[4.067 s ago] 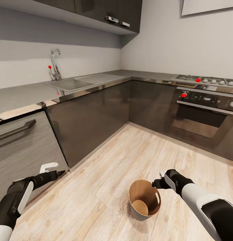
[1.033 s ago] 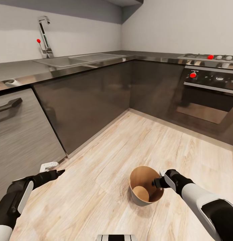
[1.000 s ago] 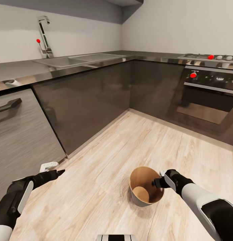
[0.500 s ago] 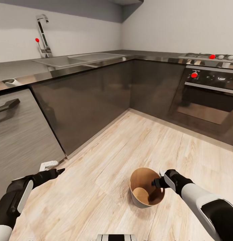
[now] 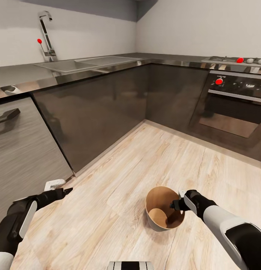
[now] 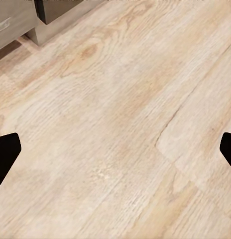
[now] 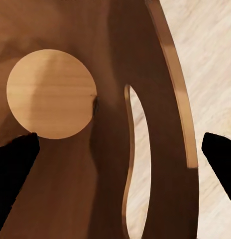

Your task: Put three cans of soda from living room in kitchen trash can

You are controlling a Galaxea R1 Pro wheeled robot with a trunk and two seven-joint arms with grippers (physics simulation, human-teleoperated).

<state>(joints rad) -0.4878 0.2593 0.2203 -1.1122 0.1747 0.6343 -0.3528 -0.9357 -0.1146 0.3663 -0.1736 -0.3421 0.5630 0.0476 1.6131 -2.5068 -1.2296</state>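
Observation:
The tash can [image 5: 159, 197] stands on the kitchen's wood floor, grey outside and brown inside. My right gripper [image 5: 174, 205] hangs over its right rim, open and holding nothing. In the right wrist view the gripper [image 7: 118, 164] looks down the can's brown wall [image 7: 170, 84] with its handle slot, onto a bare round bottom [image 7: 51, 92]. My left gripper [image 5: 65, 191] hovers low at the left, open; in the left wrist view the gripper [image 6: 117, 152] has plain floor between its fingertips. The cans of soda are out of view.
Dark cabinets [image 5: 100, 108] under a grey worktop run along the left and back, with a steel sink [image 5: 85, 63] and tap [image 5: 46, 30]. An oven [image 5: 235, 101] with a hob sits at the right. A grey drawer front [image 5: 21, 150] stands near my left arm.
The head view has shifted slightly, so the worktop and tap sit higher in the picture. Both arms and the bin keep their places.

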